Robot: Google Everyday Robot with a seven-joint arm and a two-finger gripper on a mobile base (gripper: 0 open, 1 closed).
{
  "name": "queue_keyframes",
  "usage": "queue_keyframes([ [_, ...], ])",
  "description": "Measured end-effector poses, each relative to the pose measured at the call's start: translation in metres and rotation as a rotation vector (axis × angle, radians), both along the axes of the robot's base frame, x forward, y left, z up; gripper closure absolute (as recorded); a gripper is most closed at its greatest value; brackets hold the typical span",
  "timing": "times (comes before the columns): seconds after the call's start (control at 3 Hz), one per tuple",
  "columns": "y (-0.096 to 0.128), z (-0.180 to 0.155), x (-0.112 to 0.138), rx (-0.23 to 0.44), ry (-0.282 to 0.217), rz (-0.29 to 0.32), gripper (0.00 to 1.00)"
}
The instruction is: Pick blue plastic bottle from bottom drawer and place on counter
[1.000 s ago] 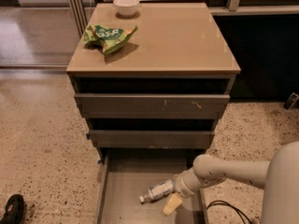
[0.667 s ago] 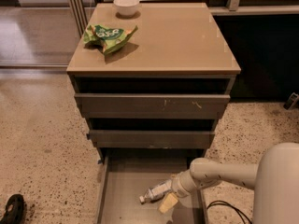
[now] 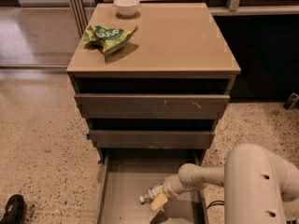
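- Camera view, looking down on a grey drawer cabinet: its glossy tan top, the desk (image 3: 177, 36), carries a crumpled green snack bag (image 3: 110, 35) at the far left and a small white bowl (image 3: 126, 5) at the far edge; the right and near parts of the top are bare
- Below the top, two drawers with long grey fronts, the upper drawer (image 3: 152, 105) and the middle drawer (image 3: 152, 138), each stand a little way out
- The bottom drawer (image 3: 122, 181) is pulled out towards the viewer, showing a plain flat floor between thin side walls
- The blue plastic bottle (image 3: 147, 196) lies on its side on the drawer floor, right of centre and near the front, its white cap pointing left
- The robot's white arm (image 3: 201, 175) reaches in from the lower right, and the gripper (image 3: 157, 199) sits low in the drawer, right at the bottle's body; a pale pad shows just below the bottle, but the jaws are open and have not closed on it
- Handling, as a judgement: the bottle looks small and light, so weight should be no trouble; thin clear plastic is likely to be smooth, a little slippery, and to dent under a hard squeeze, and a round body lying flat can roll away from a touch
- The best hold is probably across the labelled middle of the body, jaws on opposite sides, away from the narrow cap end, with firm but moderate pressure
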State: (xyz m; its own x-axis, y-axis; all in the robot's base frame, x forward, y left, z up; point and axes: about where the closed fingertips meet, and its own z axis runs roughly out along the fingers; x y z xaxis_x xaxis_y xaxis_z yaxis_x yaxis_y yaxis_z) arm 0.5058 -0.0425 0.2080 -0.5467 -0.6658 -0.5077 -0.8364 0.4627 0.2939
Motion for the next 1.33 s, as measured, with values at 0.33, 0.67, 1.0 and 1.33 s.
queue_keyframes([
  [0.33,0.000,0.000,0.000,0.000,0.000,0.000,0.00],
  [0.67,0.000,-0.007,0.001,-0.055,0.033,0.001,0.00],
  [1.0,0.000,-0.023,0.005,-0.172,0.084,-0.009,0.00],
  [1.33,0.000,-0.026,0.004,-0.155,0.089,-0.012,0.00],
])
